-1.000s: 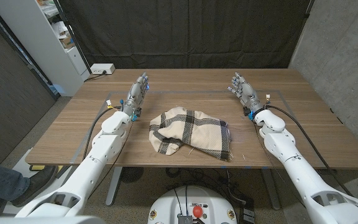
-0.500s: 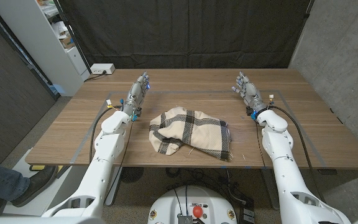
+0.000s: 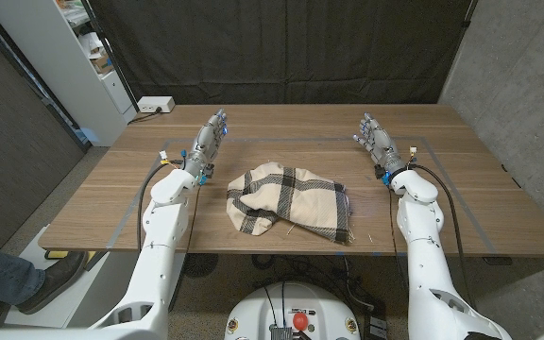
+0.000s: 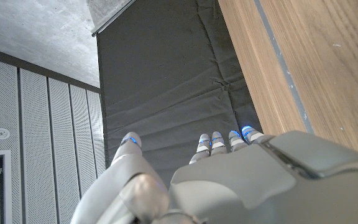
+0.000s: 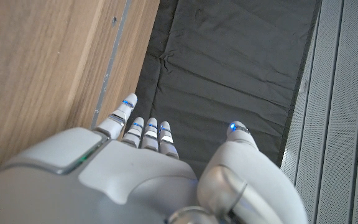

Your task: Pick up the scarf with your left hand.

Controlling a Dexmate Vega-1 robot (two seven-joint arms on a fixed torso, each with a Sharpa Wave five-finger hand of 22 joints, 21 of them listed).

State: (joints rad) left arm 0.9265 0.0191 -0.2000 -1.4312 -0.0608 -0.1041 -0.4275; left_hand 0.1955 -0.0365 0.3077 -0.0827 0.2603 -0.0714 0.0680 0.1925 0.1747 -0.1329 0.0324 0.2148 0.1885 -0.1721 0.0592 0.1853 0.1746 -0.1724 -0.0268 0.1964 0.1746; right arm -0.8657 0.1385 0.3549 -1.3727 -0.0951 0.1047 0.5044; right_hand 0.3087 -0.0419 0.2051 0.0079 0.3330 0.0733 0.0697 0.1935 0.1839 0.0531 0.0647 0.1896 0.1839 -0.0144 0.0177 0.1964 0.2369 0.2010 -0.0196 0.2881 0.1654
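Cream cloth crossed with dark plaid lines, one scarf [image 3: 289,210], lies bunched in a loose heap on the wooden table [image 3: 461,198], near the front edge and roughly midway between the two arms; its right end spreads flat with a frayed fringe, while its left end folds over into a rounded loop; how many layers the heap holds cannot be made out.

There are two robot hands, both apart from the scarf and holding nothing; the left hand [image 3: 207,144] stands to the scarf's left and further back on the table, fingers extended and reaching away from the robot, released and empty; the left wrist view shows the back of the left hand [image 4: 241,180] with its fingertips [image 4: 217,138] side by side and the thumb set apart, against the black curtain [image 3: 281,47] and a strip of table; the right hand [image 3: 378,142] stands at a matching spot to the scarf's right, fingers likewise straight and spread, released and empty; the right wrist view shows the right hand [image 5: 135,180] the same way.

Neither palm touches the wood.

One white power strip [image 3: 155,105] sits at the table's far left corner; a white shelf unit [image 3: 88,57] stands beyond it; a person's leg and shoe [image 3: 12,279] are cut off at the lower left edge.
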